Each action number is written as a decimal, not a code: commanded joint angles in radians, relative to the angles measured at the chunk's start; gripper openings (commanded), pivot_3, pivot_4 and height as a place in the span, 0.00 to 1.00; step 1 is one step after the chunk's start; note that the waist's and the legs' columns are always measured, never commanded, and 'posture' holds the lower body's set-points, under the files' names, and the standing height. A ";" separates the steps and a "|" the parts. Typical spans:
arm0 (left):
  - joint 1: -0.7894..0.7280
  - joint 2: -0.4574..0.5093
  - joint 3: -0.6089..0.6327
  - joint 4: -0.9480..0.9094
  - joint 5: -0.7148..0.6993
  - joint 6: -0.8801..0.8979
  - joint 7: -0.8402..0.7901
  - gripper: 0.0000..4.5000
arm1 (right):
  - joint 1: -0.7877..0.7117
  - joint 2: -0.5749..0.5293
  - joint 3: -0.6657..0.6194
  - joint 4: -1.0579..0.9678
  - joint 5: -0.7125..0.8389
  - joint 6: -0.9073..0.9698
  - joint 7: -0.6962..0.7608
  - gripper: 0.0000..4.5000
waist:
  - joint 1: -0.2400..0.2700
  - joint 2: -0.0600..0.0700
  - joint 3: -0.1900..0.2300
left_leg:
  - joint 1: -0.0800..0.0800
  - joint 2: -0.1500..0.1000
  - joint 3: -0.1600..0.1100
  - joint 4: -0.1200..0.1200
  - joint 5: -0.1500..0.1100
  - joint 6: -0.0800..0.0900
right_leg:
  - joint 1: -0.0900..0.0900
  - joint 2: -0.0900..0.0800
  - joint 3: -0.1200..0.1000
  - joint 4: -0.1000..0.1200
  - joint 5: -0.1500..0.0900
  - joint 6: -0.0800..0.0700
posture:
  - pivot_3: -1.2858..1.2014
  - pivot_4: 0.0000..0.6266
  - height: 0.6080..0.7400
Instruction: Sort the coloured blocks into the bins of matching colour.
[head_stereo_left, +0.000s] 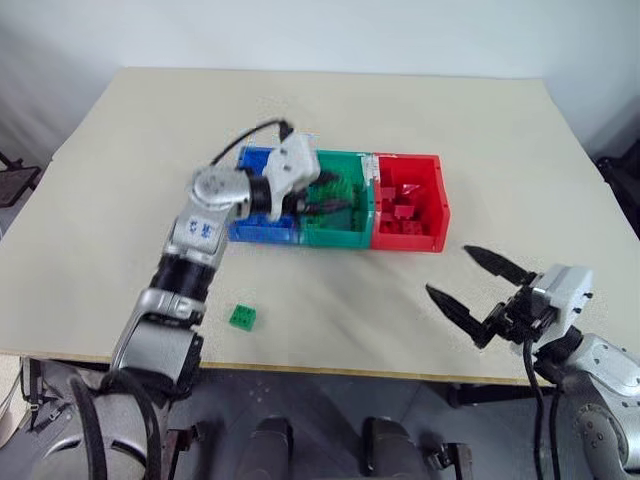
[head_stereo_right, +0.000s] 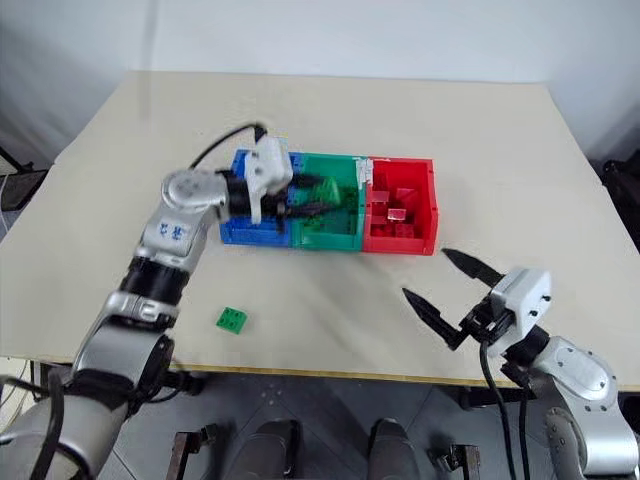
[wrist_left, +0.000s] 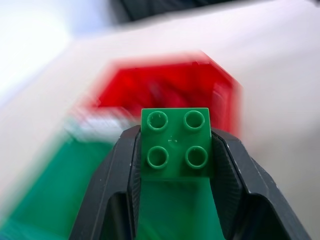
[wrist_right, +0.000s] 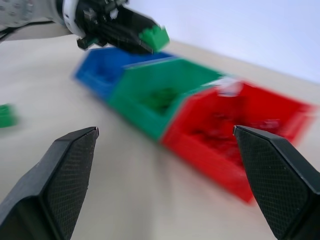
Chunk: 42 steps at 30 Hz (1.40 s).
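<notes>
Your left end effector (wrist_left: 175, 150) pinches a green block (wrist_left: 175, 142) and holds it over the green bin (head_stereo_left: 340, 232). Your right end effector (head_stereo_left: 478, 285) is wide open with nothing in it, near the red bin (head_stereo_left: 408, 240). Another green block (head_stereo_left: 242, 317) lies on the tabletop (head_stereo_left: 130, 180).

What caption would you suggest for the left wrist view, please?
Left hand holding a green block above the green bin.

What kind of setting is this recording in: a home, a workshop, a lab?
Probably a lab or test room. A plain beige table stands before bare pale walls, holding little beyond three joined bins and a loose green block. It looks like a staged sorting setup.
</notes>
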 joint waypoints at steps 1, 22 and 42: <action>-0.045 -0.027 0.022 0.137 0.015 -0.020 0.049 0.33 | 0.020 0.003 -0.008 -0.044 -0.022 -0.031 -0.016 1.00 | -0.008 0.000 0.000 | 0.000 0.000 0.000 -0.001 0.000 0.000 | -0.001 0.000 0.000 0.000 0.000 0.000 | 0.52 0.24 1.00; 0.786 0.387 0.478 -0.547 -0.301 0.097 -0.056 0.99 | -0.302 -0.190 0.242 0.213 -0.018 -0.020 0.404 1.00 | -0.050 0.000 0.000 | 0.002 0.003 0.001 -0.003 0.000 0.000 | -0.002 0.001 0.002 0.000 -0.001 -0.001 | 0.52 0.24 1.00; 1.253 0.460 0.509 -1.196 -0.443 0.711 0.216 0.99 | -0.473 -0.200 0.316 0.436 -0.047 -0.067 0.628 1.00 | -0.017 0.000 0.000 | 0.001 0.003 0.001 0.000 -0.005 0.004 | -0.001 0.001 0.001 0.000 -0.001 -0.002 | 0.52 0.24 1.00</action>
